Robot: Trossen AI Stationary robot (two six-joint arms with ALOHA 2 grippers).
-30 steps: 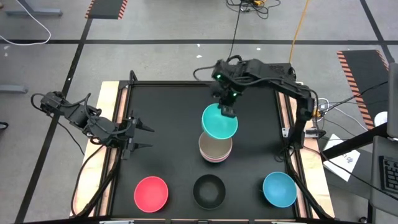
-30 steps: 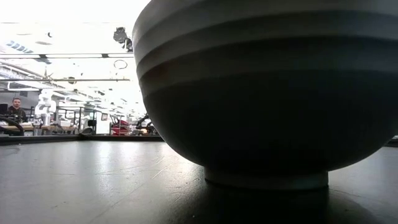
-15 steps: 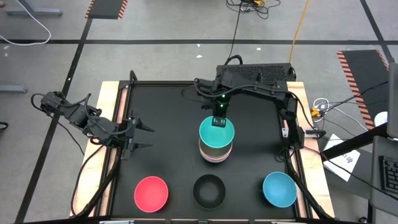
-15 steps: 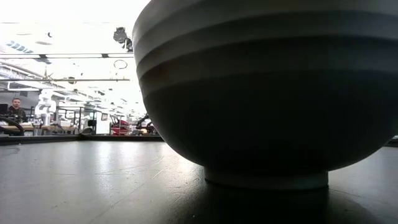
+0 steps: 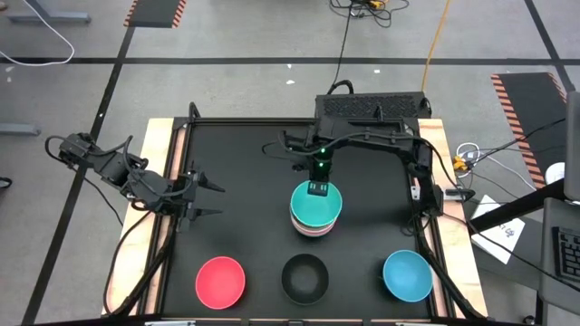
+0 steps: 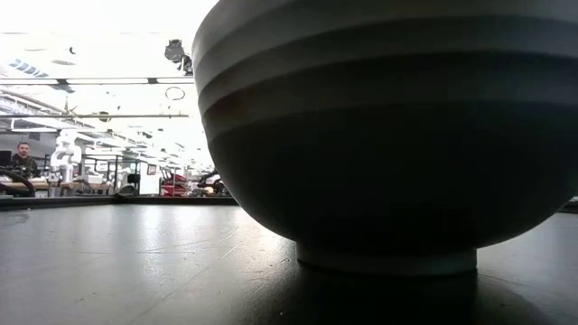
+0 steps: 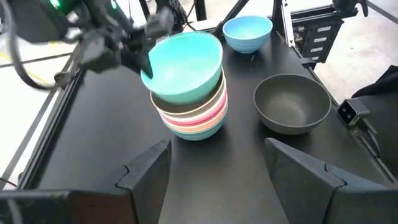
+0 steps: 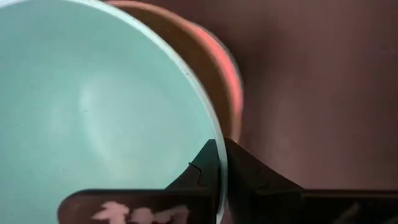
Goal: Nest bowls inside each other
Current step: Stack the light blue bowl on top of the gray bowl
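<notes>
Turquoise bowl (image 5: pixel 315 203) sat atop the stack of bowls (image 5: pixel 314 222) at mid-bench, its rim clamped by the right pincer (image 5: pixel 316 187).
Left pincer (image 5: pixel 214 200) waited at the bench's (image 5: pixel 245 163) left edge, fingers spread, empty. Pink-red bowl (image 5: pixel 220 280), black bowl (image 5: pixel 304 277) and blue bowl (image 5: pixel 407 275) stood apart along the near edge.

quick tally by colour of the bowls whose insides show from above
turquoise bowl, top of the stack: 1
pink-red bowl: 1
black bowl: 1
blue bowl: 1
total: 4
</notes>
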